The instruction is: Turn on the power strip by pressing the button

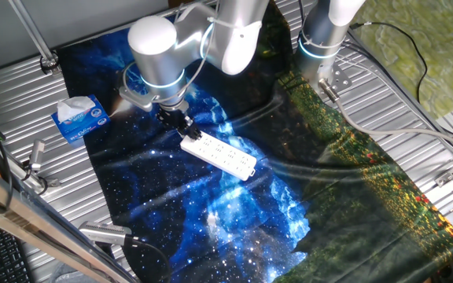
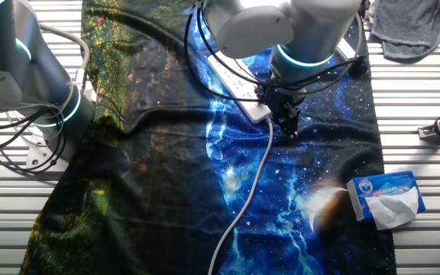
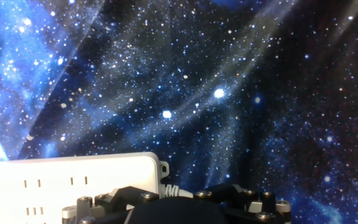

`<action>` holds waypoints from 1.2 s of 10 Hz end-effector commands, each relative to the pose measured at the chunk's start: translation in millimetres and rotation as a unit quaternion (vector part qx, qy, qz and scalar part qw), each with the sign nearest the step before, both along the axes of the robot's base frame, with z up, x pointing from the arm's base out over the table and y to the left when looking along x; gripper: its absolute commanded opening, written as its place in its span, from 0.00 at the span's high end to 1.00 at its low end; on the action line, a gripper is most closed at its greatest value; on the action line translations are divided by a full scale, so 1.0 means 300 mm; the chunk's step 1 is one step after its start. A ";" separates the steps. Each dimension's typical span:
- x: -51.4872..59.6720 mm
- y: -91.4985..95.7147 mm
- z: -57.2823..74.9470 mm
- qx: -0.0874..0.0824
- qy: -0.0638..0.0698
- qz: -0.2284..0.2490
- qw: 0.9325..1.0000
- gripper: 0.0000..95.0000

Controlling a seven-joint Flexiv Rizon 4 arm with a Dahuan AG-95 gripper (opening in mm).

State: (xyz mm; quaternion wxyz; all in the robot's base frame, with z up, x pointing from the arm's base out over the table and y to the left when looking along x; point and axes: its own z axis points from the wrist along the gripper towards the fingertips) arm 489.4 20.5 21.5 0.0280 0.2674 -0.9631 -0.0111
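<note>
The white power strip (image 1: 220, 156) lies flat on the star-patterned cloth, running from upper left to lower right. My gripper (image 1: 181, 124) hangs right at its cord end, fingers pointing down just above it. In the other fixed view the gripper (image 2: 289, 122) stands beside the strip's end (image 2: 257, 111), and the arm leaves most of the strip in view. The thin white cord (image 2: 254, 179) trails away over the cloth. In the hand view the strip's end (image 3: 73, 177) fills the lower left, with the cord's sleeve (image 3: 174, 190) beside it. The fingertips show at the bottom, but the button does not.
A blue-and-white tissue pack (image 1: 79, 118) lies left of the cloth and also shows in the other fixed view (image 2: 386, 198). A second arm's base (image 1: 321, 43) stands at the back right. Metal table slats (image 1: 22, 126) and clamps surround the cloth (image 1: 234, 228).
</note>
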 end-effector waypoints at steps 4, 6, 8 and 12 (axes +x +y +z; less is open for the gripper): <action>0.000 0.002 0.000 0.007 0.017 0.000 1.000 0.00; 0.000 0.003 -0.002 0.007 0.022 0.001 1.000 0.00; 0.000 0.002 -0.004 0.008 0.022 0.003 1.000 0.00; 0.000 0.002 -0.004 0.008 0.024 0.001 1.000 0.00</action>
